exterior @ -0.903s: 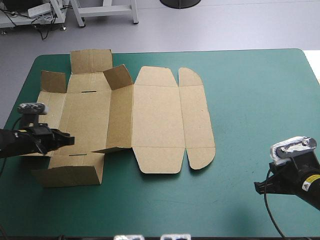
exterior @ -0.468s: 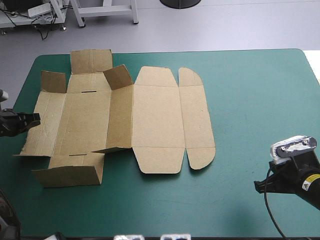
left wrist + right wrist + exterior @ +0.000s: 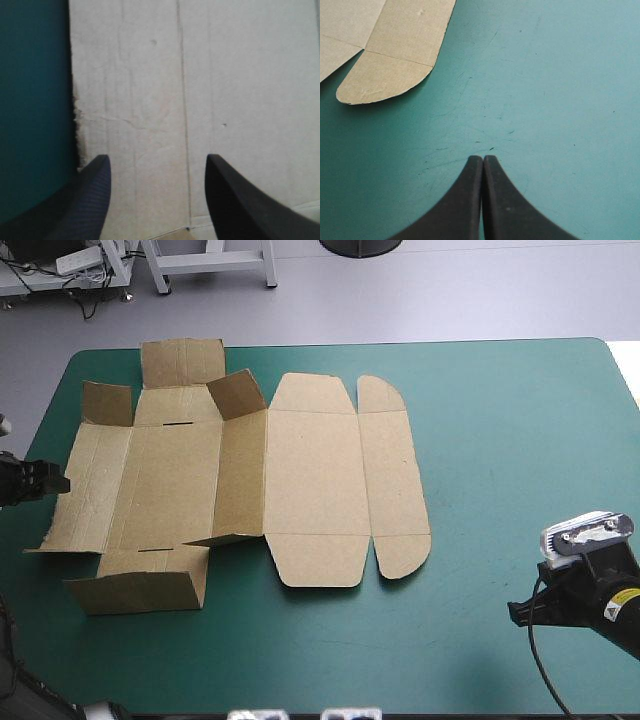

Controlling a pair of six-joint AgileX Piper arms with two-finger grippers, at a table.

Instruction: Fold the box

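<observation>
The brown box (image 3: 310, 480) lies as a cut sheet on the left half of the teal-green table. Two small flaps at its far left stand raised (image 3: 237, 392), and the near-left flap (image 3: 140, 590) is tilted up. My left gripper (image 3: 58, 481) is at the table's left edge, just off the sheet's left panel. In the left wrist view it (image 3: 156, 157) is open, with bare brown board (image 3: 225, 90) ahead and nothing held. My right gripper (image 3: 520, 612) rests near the front right, shut and empty (image 3: 482, 157), well away from the box's rounded flap (image 3: 385, 75).
Bare teal-green cover (image 3: 500, 460) stretches from the box's right edge to the table's right side. The table's left edge runs close beside the left gripper.
My left gripper pulled back to the left, off the box's left panel to the table's edge, then opened. The box and the right arm stayed where they were.
</observation>
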